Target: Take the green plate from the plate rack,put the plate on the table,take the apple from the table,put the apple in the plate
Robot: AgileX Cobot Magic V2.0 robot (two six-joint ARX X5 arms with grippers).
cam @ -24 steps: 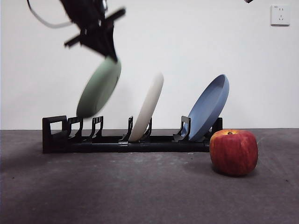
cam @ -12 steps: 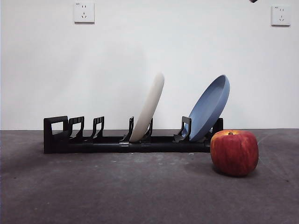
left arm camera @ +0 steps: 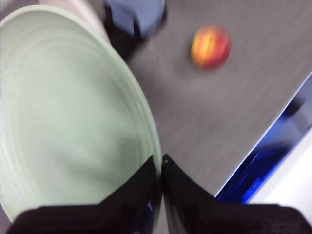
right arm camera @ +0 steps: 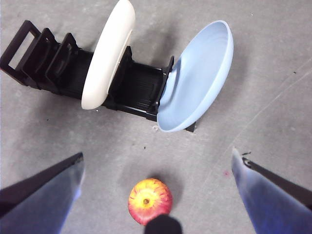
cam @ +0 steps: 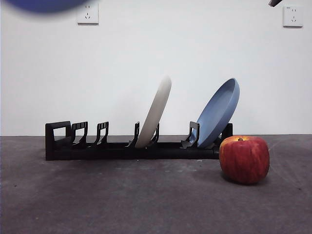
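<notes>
The left hand [left arm camera: 161, 163] has its two black jaws pinched together on the rim of the green plate [left arm camera: 68, 122], which it holds up off the counter [left arm camera: 195, 122]; the blurred apple [left arm camera: 210, 47] lies well beyond it. The right hand [right arm camera: 156, 195] hangs above the counter with its jaws spread wide, holding nothing, the apple [right arm camera: 150, 201] well below them. Past the apple stands the plate rack [cam: 122, 148], carrying a cream-white plate [cam: 155, 113] and a blue plate [cam: 219, 111], both leaning. No readable writing shows.
</notes>
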